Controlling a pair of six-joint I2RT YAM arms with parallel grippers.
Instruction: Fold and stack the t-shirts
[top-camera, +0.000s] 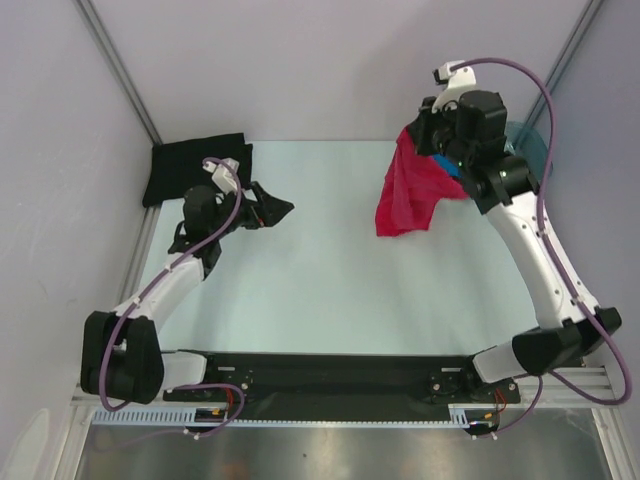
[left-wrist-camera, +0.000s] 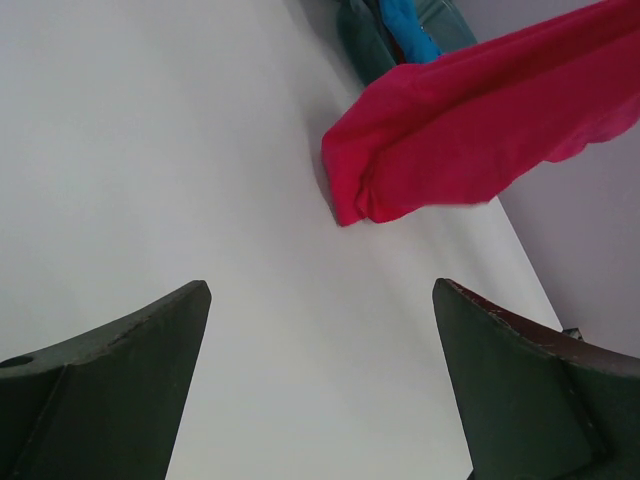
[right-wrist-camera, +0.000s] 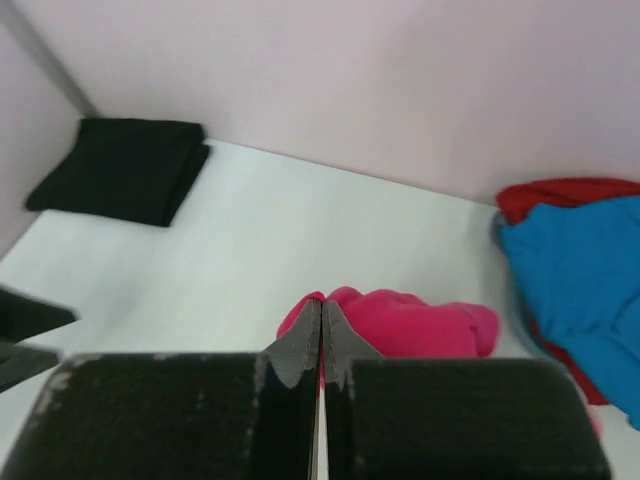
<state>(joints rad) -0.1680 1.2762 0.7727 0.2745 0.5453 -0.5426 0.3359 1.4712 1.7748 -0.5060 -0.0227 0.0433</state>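
Right gripper (right-wrist-camera: 321, 322): fingers pressed together, pinching a bright magenta-pink t-shirt (top-camera: 408, 195) of soft cloth by one edge. The cloth hangs bunched below that gripper. Its long axis runs down from the pinch toward the pale flat table (top-camera: 320, 290). The lower end is at or just above the surface; contact is not clear.

Left gripper (top-camera: 275, 208): fingers spread wide, nothing between them. From it the hanging shirt lies ahead and off to its right, well apart, with bare table between.

Judgement: the right arm is occupied, so the left is the free one to take a second edge. The coming move has it closing near where it already is, not crossing toward the dangling lower end. That end is bunched, so catching a single layer may be fiddly.

Folded black t-shirt (top-camera: 190, 165): a flat rectangle of cloth, near the left gripper, behind it on the far side. It looks like the base of the stack.

Crumpled bright blue t-shirt (right-wrist-camera: 580, 270): lies over a red t-shirt (right-wrist-camera: 570, 192) in a translucent teal plastic basin (top-camera: 530, 145), near the right gripper on its right.

No brand, label or writing is legible anywhere.
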